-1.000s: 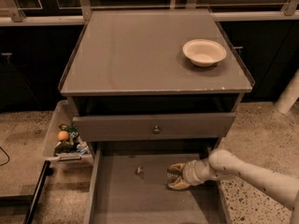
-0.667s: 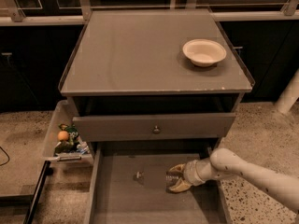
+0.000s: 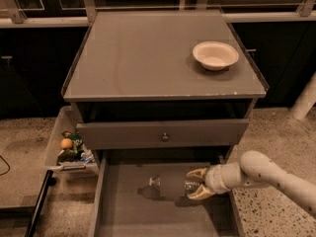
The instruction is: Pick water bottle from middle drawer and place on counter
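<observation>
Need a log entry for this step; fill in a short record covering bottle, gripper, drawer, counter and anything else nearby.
bottle: held on its side off the drawer floor, cap to the left
drawer: pulled open
gripper: inside the drawer, at the bottle's base end
counter: carries a bowl near its right edge
bin: left of the cabinet, toys inside
status: bottle not yet on counter

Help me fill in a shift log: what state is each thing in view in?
water bottle: held on its side off the middle drawer's floor, cap leftward
claw: shut on the water bottle's base end, inside the drawer
middle drawer: pulled open
upper drawer: looks slightly out
bowl: upright, empty, on the counter
toy bin: holds toys
</observation>
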Available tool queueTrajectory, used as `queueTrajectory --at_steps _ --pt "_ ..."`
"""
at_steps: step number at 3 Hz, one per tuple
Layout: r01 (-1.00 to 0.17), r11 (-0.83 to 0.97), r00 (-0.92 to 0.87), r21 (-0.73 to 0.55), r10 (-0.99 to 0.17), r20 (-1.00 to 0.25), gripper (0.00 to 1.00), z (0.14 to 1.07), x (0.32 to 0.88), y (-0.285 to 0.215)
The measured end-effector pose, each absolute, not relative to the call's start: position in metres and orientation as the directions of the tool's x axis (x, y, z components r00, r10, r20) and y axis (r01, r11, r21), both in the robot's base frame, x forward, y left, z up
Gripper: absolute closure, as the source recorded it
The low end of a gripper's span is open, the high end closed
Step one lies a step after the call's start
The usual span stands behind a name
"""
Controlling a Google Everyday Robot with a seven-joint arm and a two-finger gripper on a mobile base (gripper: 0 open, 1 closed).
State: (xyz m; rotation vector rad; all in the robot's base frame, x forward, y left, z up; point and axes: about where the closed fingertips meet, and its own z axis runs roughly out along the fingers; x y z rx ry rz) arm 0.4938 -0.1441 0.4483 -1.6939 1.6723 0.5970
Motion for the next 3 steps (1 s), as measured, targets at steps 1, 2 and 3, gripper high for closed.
queueTrajectory --at_steps 1,2,3 --pt "-0.977 0.046 0.121 -0.209 -0.687 -0.717 1.00 0.496 0.480 -0.158" --pt "-0.958 0.034 0.178 -0.285 -0.710 -0.682 1.00 0.552 0.467 -0.166" --pt "-0.931 0.006 0.236 -0.365 -0.751 -0.616 1.00 0.622 0.466 -0.171"
